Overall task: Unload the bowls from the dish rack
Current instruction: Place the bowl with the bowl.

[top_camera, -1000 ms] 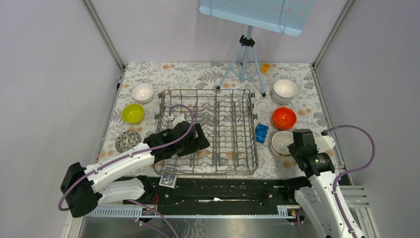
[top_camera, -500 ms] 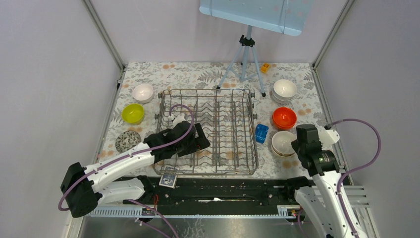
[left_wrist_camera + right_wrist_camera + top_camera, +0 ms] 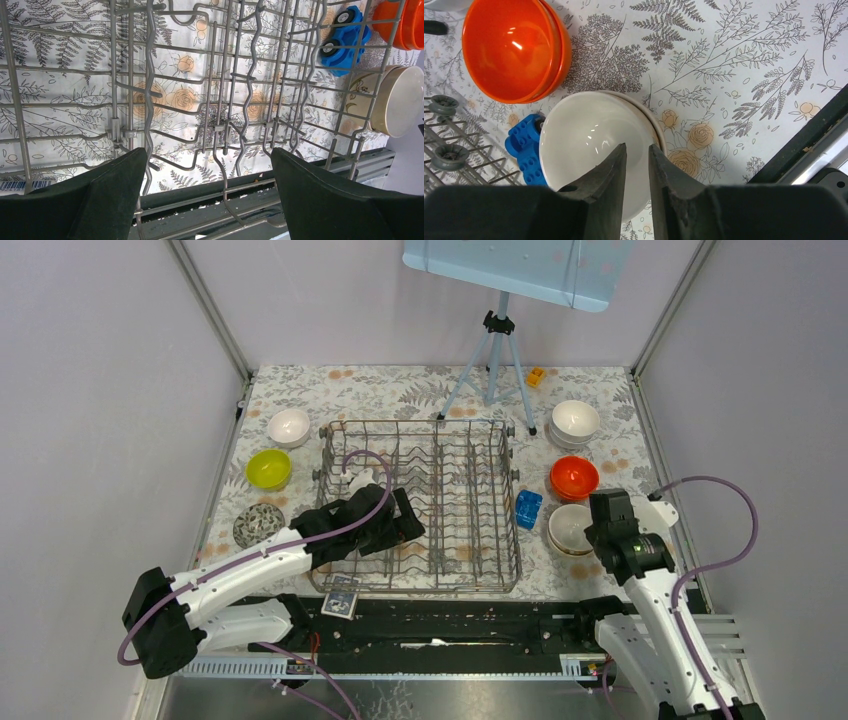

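Floral tablecloth (image 3: pixel 400 390) carries the dish rack (image 3: pixel 440 505), tine rows running near-to-far, left gripper (image 3: pixel 408 525) inside its near-left corner.

Left wrist: jaws wide, empty, rack wires beneath; barcode label (image 3: pixel 22 184) unreadable.

Right wrist: right gripper (image 3: pixel 637 147) narrowly parted, clamping nothing, above nested white bowls (image 3: pixel 594 135); orange bowls (image 3: pixel 509 47) beyond-left.

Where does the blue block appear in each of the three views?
Top view: block right of centre, just outside the rack's right side.
Left wrist: block at top right, seen through the rack wires.
Right wrist: block at the left edge, beside the white bowl.
Shared landmark: the orange bowl near the block in every view.
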Robot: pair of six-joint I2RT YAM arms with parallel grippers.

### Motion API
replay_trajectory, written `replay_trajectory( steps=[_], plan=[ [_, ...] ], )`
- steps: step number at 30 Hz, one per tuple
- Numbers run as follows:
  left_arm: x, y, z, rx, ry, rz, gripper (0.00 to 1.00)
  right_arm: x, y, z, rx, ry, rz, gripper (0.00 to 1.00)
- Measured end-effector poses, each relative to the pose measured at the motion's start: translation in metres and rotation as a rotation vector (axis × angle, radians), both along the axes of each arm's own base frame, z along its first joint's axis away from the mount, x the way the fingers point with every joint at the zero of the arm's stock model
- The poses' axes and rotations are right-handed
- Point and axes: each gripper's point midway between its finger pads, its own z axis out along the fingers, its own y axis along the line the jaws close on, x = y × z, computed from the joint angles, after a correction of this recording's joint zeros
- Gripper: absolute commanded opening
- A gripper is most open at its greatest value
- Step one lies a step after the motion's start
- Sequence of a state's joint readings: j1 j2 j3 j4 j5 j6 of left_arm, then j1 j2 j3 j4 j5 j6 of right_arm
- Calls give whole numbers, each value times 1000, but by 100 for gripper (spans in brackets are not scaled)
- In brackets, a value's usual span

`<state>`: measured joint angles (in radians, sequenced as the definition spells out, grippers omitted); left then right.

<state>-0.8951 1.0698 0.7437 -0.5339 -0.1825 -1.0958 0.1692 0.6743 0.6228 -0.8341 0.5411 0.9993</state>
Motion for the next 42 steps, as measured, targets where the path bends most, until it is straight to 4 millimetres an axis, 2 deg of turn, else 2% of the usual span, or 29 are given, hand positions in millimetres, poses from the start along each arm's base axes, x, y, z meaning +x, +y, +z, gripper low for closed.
replay_trajectory(
  steps=[9,17,27,30,36,39,42],
  plan=[
    [1,-1,1,-1,-4,-3,99,-1,-7,-15,-22,38,-30,25],
    [0,0,0,0,-5,-6,99,0,-10,-18,-25,43,-38,18],
    [-1,1,-5,7,0,-6,99,0,-11,-22,-28,52,-39,21],
    [-1,1,-5,6,0,-6,99,1,-11,-22,-28,53,-40,26],
    [-1,1,-5,9,-1,-9,99,1,-9,-22,-22,56,-23,47],
    [-1,1,-5,12,-3,-12,99,3,-8,-17,-23,47,-10,59],
    [-1,2,-5,15,-6,-18,99,8,-7,-5,-28,22,9,65]
  ],
)
